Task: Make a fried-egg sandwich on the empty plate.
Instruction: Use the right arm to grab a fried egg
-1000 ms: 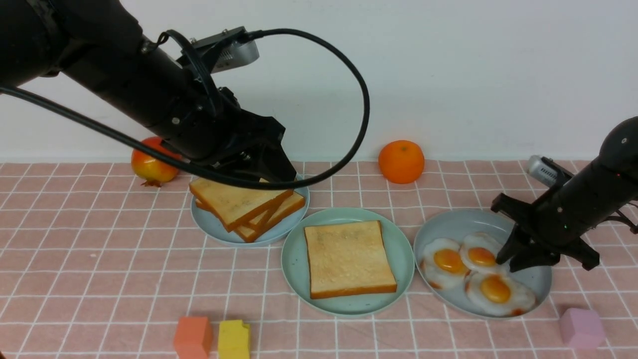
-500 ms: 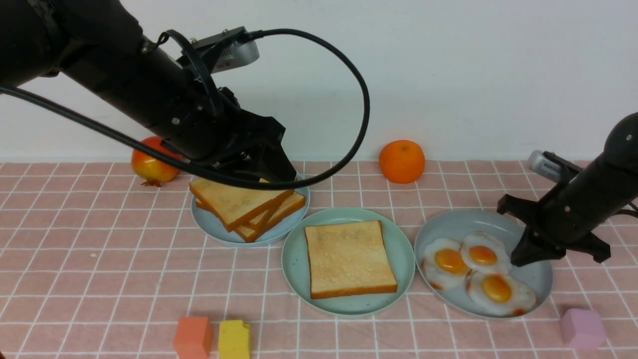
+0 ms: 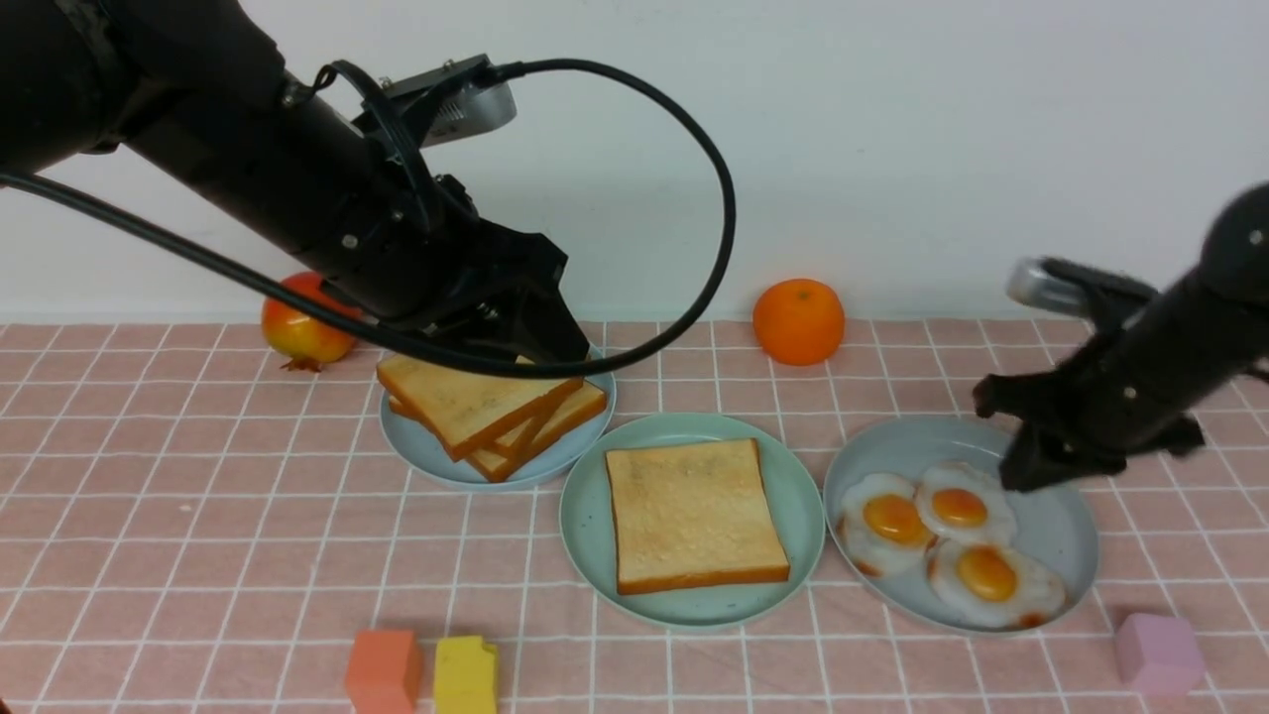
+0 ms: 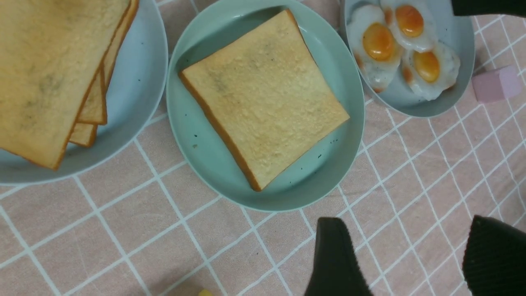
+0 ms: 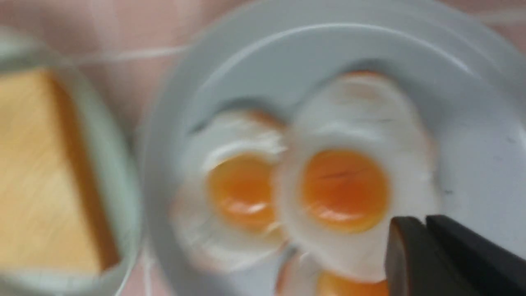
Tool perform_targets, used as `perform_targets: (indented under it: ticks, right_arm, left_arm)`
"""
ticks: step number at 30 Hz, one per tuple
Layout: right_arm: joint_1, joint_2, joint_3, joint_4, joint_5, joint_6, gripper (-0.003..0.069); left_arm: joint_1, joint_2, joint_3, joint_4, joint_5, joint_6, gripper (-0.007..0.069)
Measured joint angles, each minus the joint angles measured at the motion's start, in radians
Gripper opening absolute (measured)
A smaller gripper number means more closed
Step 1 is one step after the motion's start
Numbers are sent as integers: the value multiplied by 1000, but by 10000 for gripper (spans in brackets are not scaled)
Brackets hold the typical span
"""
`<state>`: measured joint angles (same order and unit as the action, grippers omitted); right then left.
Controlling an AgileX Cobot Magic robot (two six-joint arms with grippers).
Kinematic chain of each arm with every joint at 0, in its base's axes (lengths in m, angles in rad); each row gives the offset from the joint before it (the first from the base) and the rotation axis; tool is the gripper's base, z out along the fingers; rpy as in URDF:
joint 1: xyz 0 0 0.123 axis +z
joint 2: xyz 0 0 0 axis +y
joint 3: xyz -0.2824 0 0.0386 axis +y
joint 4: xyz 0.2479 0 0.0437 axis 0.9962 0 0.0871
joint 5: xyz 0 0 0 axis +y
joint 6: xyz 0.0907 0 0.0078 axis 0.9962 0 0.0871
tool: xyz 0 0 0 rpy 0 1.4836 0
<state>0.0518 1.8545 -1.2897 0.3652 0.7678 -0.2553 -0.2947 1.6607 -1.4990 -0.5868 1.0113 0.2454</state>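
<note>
Right gripper (image 3: 1021, 478) has risen empty, claw together, off the white, orange-yolked toy fried eggs (image 3: 957, 508); you should reopen it and pinch one thin rim.

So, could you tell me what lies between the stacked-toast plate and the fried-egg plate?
The mint-green plate, bearing a single toast slice, sits between them, as the front view shows.

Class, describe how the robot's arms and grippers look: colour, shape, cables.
Left arm and right arm: matte black tubes. Left gripper and right gripper: angular, black. Each wrist carries a silver camera; a black cable loops from the left.
</note>
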Motion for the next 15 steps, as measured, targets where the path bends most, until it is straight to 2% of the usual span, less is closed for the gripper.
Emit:
perform_targets:
  ticks: [2, 3, 5, 7, 10, 15]
  right_arm:
    - [57, -19, 0, -59, -5, -8, 199]
    - [128, -26, 2, -131, -5, 5, 260]
    - [167, -26, 8, -196, -10, 36, 300]
    - [245, -21, 23, -365, -11, 139, 350]
    - [305, -14, 29, -550, -12, 270, 359]
    - [352, 11, 34, -670, -17, 346, 297]
  left_arm:
    - [0, 6, 0, 0, 3, 0, 455]
    - [0, 14, 0, -1, 8, 0, 455]
    - [0, 19, 0, -1, 8, 0, 455]
    - [0, 25, 1, 0, 9, 0, 454]
    - [0, 27, 2, 0, 12, 0, 454]
    - [0, 27, 2, -1, 12, 0, 454]
